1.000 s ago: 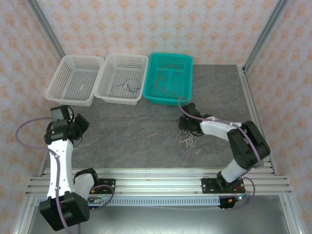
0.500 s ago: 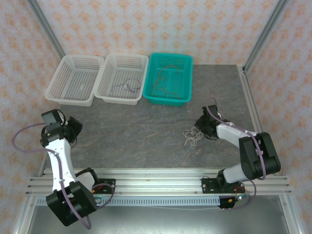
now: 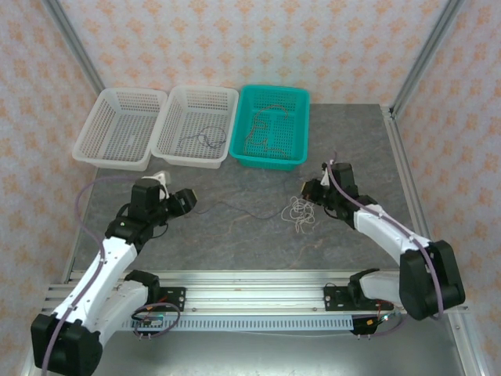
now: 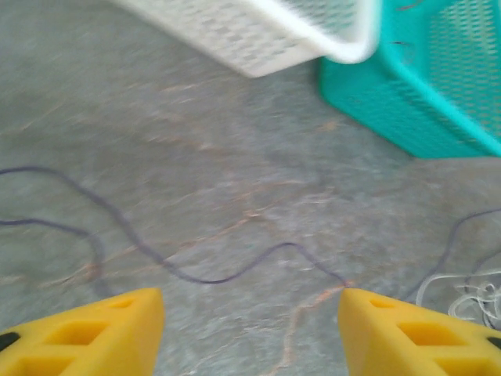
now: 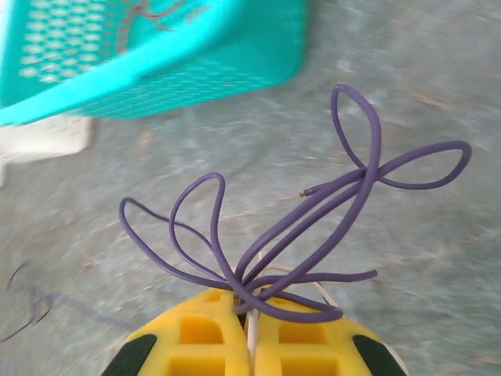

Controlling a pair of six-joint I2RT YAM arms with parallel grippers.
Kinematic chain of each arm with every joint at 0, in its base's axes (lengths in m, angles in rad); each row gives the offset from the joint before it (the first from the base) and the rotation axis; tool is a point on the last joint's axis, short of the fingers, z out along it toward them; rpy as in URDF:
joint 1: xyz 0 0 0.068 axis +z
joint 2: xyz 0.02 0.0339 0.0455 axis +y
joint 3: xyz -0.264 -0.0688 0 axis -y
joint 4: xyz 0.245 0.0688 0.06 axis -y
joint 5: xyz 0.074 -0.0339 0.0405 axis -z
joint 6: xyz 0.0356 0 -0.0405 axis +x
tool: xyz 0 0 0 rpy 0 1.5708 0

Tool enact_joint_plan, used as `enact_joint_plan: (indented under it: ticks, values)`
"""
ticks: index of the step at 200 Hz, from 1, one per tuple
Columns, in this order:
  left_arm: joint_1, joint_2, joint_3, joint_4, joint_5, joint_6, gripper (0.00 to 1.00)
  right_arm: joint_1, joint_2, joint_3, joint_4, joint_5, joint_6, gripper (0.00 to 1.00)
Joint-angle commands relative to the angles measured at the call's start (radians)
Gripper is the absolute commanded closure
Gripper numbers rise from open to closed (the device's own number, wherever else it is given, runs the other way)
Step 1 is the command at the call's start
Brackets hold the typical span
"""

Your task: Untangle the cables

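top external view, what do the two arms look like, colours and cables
The left arm and right arm have white shells, black joints and a thin lilac hose running alongside. The left tool and right tool have bright yellow block fingers with moulded recesses.

Top camera overlooks everything; wrist cameras (low, close) both face the teal basket (image 5: pixel 156 78).

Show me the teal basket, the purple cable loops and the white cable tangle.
teal basket (image 3: pixel 274 88), top external view, far rim.
purple cable loops (image 5: pixel 367 174), right wrist view, where strands cross.
white cable tangle (image 3: pixel 301 213), top external view, its middle.
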State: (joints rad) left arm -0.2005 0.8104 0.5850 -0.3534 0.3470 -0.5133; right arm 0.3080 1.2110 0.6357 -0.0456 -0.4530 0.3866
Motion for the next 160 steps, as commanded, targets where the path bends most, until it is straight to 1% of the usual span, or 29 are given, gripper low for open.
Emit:
enact_joint_plan:
  ticks: [1, 20, 37, 50, 64, 88, 100, 119, 140, 151, 160]
  values:
    - [-0.106, -0.024, 0.096, 0.128, -0.04, 0.165, 0.37, 0.032, -0.079, 0.039, 0.001, -0.055, -0.125, 1.0]
    - [-0.227, 0.015, 0.171, 0.139, -0.041, 0.271, 0.37, 0.05, -0.111, 0.048, -0.012, -0.049, -0.15, 1.0]
    - [-0.353, 0.098, 0.221, 0.177, -0.039, 0.358, 0.37, 0.081, -0.137, 0.05, -0.011, -0.061, -0.194, 1.0]
    - [-0.43, 0.197, 0.257, 0.215, -0.039, 0.388, 0.38, 0.107, -0.152, 0.051, -0.007, -0.064, -0.226, 1.0]
    - [-0.475, 0.304, 0.293, 0.272, -0.034, 0.385, 0.38, 0.128, -0.158, 0.057, -0.01, -0.067, -0.248, 1.0]
    - [-0.502, 0.452, 0.307, 0.434, -0.001, 0.376, 0.39, 0.137, -0.161, 0.066, -0.018, -0.083, -0.246, 1.0]
    - [-0.505, 0.512, 0.319, 0.489, 0.007, 0.38, 0.39, 0.138, -0.163, 0.068, -0.022, -0.091, -0.244, 1.0]
    - [-0.505, 0.594, 0.353, 0.508, -0.01, 0.397, 0.39, 0.138, -0.171, 0.069, -0.029, -0.106, -0.246, 1.0]
    - [-0.505, 0.672, 0.387, 0.526, -0.004, 0.41, 0.4, 0.139, -0.179, 0.066, -0.033, -0.115, -0.25, 1.0]
    - [-0.505, 0.707, 0.408, 0.533, 0.004, 0.407, 0.44, 0.141, -0.183, 0.064, -0.034, -0.116, -0.249, 1.0]
    - [-0.505, 0.732, 0.427, 0.532, 0.016, 0.403, 0.49, 0.14, -0.185, 0.065, -0.038, -0.115, -0.249, 1.0]
